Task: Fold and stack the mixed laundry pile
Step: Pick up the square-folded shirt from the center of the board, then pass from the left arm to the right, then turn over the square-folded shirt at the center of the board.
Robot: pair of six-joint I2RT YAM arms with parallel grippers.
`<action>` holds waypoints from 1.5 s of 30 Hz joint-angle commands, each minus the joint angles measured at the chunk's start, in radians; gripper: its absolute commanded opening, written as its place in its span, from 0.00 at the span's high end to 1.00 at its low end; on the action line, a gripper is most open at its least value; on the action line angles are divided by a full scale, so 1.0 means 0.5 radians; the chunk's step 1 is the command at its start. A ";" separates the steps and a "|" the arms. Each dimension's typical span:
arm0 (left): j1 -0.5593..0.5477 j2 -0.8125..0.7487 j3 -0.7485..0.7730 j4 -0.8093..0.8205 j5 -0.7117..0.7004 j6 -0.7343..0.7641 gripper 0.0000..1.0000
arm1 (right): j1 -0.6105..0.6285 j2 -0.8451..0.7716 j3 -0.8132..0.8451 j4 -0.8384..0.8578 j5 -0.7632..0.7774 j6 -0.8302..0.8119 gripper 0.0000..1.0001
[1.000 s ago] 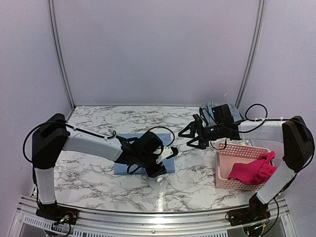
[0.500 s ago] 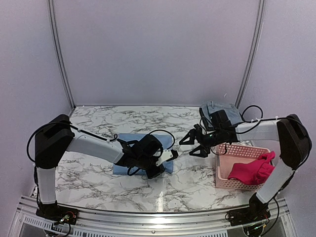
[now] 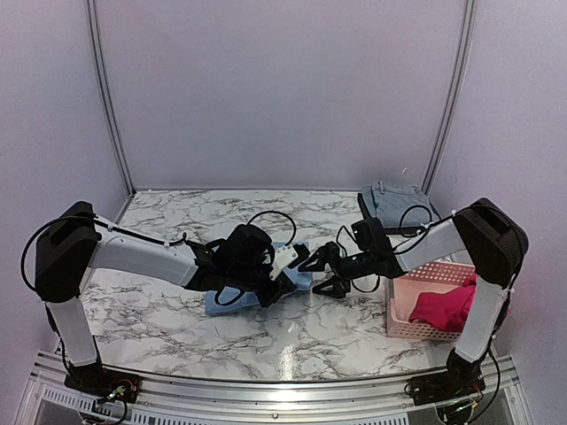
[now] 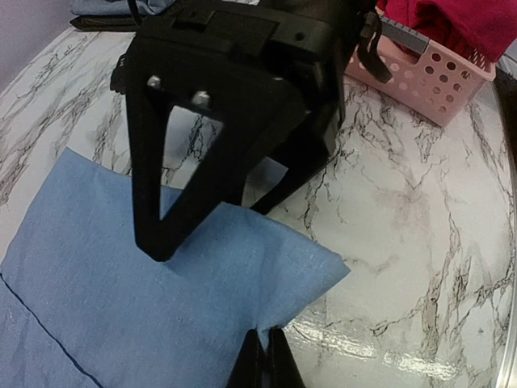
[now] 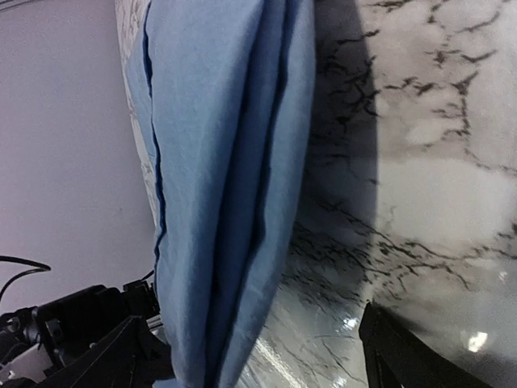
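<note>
Blue shirt [image 4: 105, 323], soft, folded, table centre | left gripper [image 4: 262, 357] clenched on its 3 o'clock edge, arm stretched low | right gripper [image 3: 315, 274] spread wide, tips just over that edge, pointing toward 9 o'clock | magenta garment [image 3: 443, 305] heaped in pink lattice basket [image 3: 409, 329], 4 o'clock | glossy veined marble table [image 3: 177, 212] shows wide toward 11 o'clock

The marbled white tabletop [image 3: 177, 212] carries three items. A folded blue cloth [image 4: 105, 315] lies left of centre with its right edge lifted, one corner pointing toward the right side. A pink perforated basket [image 3: 403, 328] stands at the near right edge. A folded grey-blue garment [image 3: 394, 197] lies at the far right corner, well apart from the cloth.
</note>
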 commanded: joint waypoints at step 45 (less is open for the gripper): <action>0.127 -0.941 -0.473 -0.288 -0.770 -0.775 0.01 | -0.155 -0.103 1.685 -2.657 1.791 -1.732 1.00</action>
